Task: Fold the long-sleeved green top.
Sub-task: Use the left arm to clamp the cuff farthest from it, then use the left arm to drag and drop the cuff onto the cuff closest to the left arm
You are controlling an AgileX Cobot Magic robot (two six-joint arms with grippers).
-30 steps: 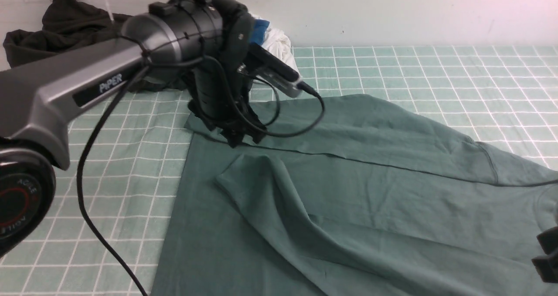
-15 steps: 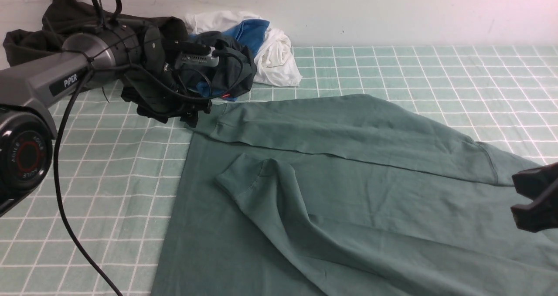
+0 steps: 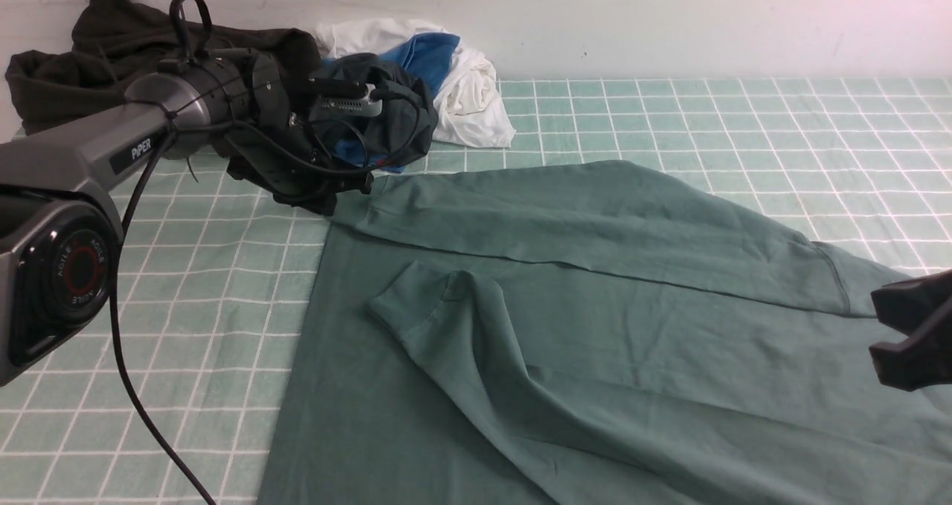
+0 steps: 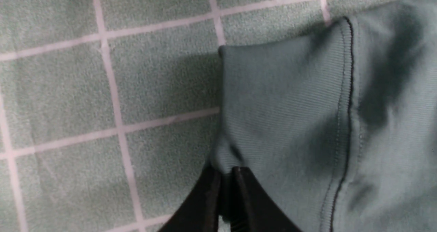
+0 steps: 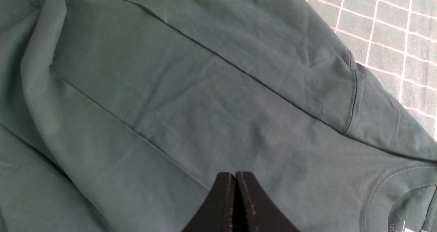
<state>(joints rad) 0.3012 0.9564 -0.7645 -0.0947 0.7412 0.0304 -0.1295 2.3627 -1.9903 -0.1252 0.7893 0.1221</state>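
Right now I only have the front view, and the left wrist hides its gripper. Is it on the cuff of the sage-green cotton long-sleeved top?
Observer: Yes. The left wrist view shows the left gripper shut, pinching a corner of the ribbed cuff of the sage-green cotton long-sleeved top.
Operator: And the other arm, holding anything?
Observer: No. The right wrist view shows the right gripper shut and empty, over the top's body near the round collar.

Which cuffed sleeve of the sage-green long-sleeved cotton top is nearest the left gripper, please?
The top's far sleeve, lying straight; the left gripper pinches its cuff. The other sleeve lies crumpled across the body.
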